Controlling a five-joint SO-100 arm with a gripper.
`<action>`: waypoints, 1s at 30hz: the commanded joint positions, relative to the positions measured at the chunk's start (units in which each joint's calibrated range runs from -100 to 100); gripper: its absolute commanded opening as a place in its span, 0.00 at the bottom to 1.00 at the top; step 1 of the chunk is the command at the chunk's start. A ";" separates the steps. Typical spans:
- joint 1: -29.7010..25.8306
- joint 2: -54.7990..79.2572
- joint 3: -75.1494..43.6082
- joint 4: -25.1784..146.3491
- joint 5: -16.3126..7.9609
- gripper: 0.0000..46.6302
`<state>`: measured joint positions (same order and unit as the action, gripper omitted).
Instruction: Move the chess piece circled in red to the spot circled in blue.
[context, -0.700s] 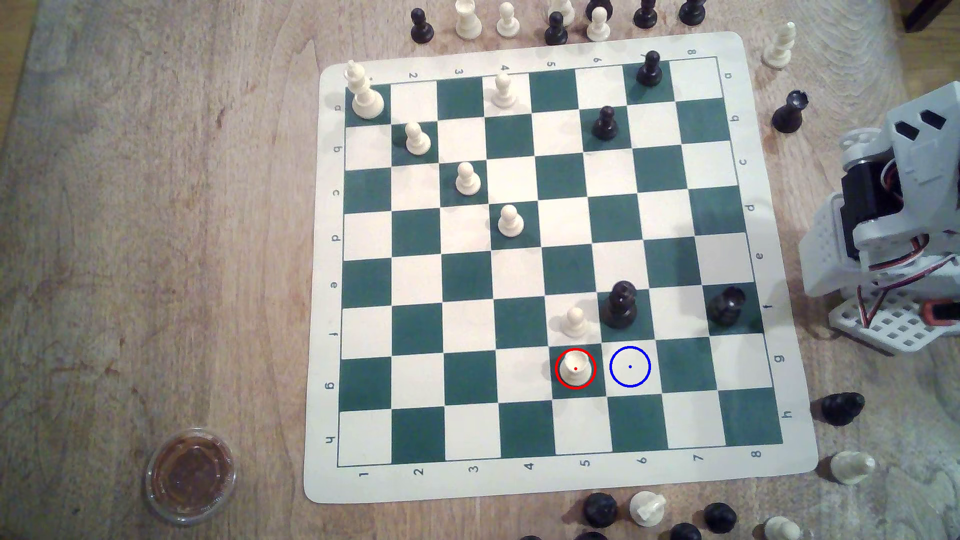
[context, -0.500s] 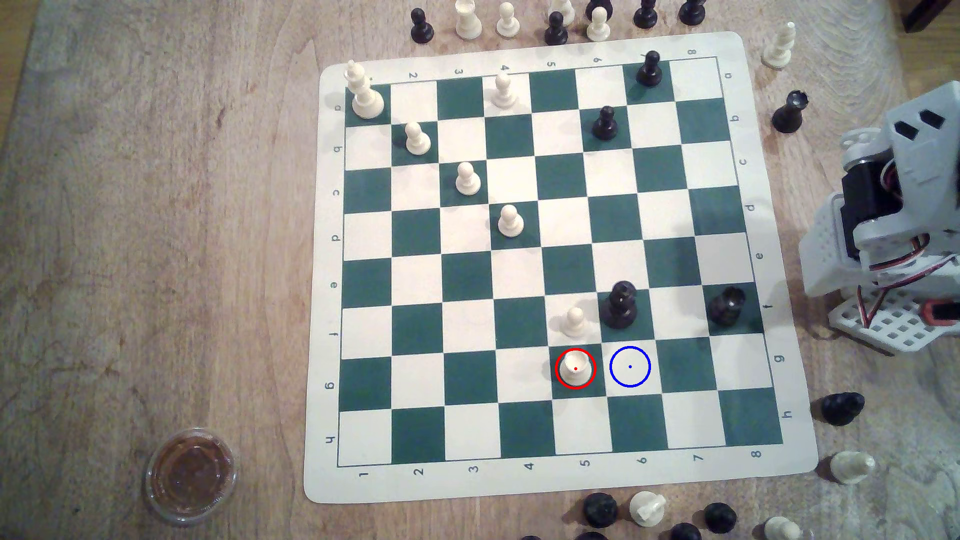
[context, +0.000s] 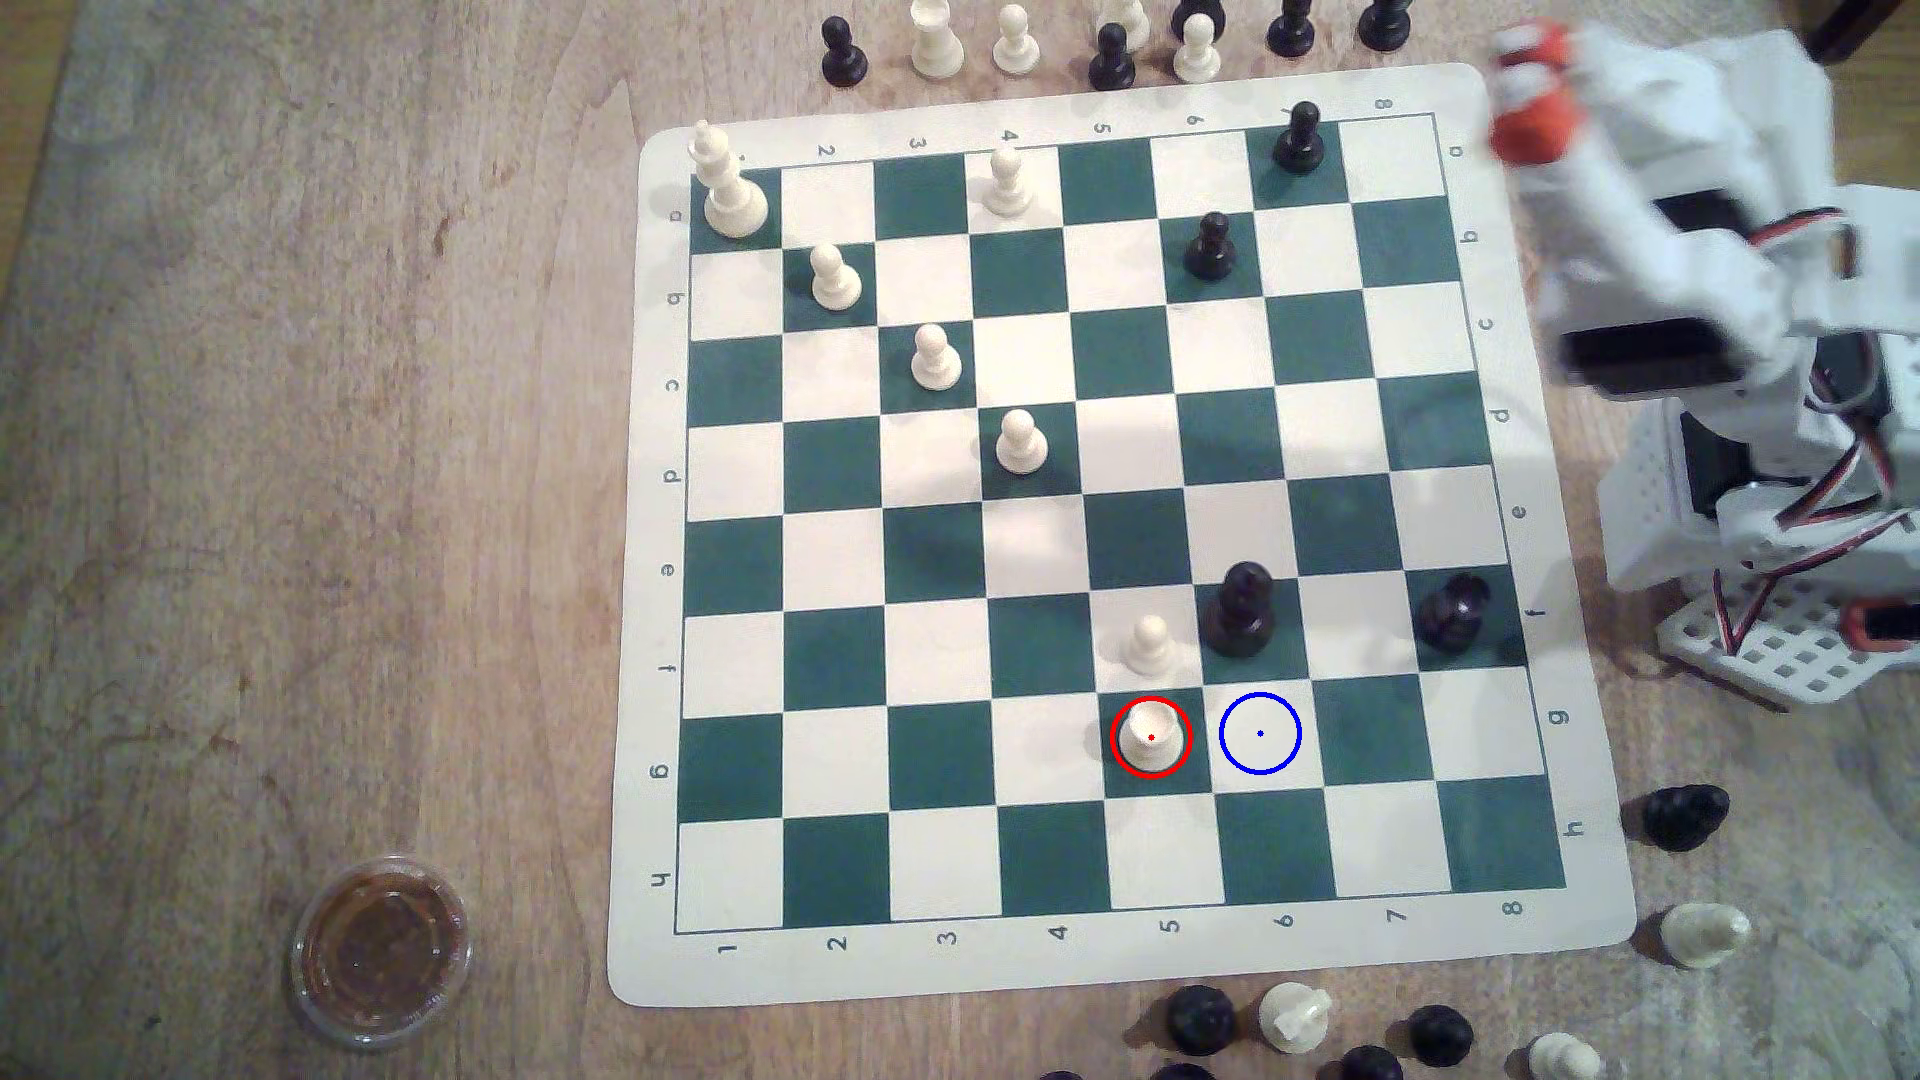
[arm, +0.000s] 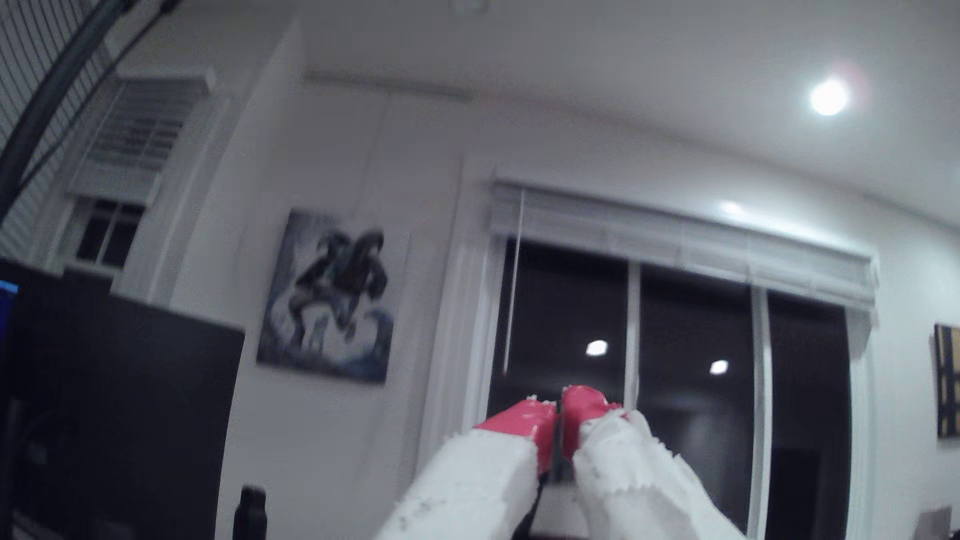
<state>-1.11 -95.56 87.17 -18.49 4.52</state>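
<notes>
The chess piece, cream-white with a broad base, stands inside a red ring on a dark green square near the board's front in the exterior view. The spot, a cream square with a blue ring and dot, lies just to its right in that view. My gripper is blurred and raised above the board's far right corner, far from both. In the wrist view the gripper points up at the room, its red-tipped fingers pressed together with nothing between them.
A cream pawn and a tall black piece stand just behind the piece and the spot. Another black piece sits further right. Captured pieces ring the board. A lidded cup sits front left.
The arm has unfolded from its resting pose at the right edge, and the gripper has swung up over the board's far right corner. No piece has moved.
</notes>
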 joint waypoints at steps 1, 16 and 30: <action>1.38 -0.20 -13.73 20.29 -0.39 0.00; -5.03 10.58 -23.34 61.07 -4.30 0.02; -14.89 35.46 -37.12 81.22 -4.15 0.34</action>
<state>-13.27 -63.30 54.36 62.47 -0.85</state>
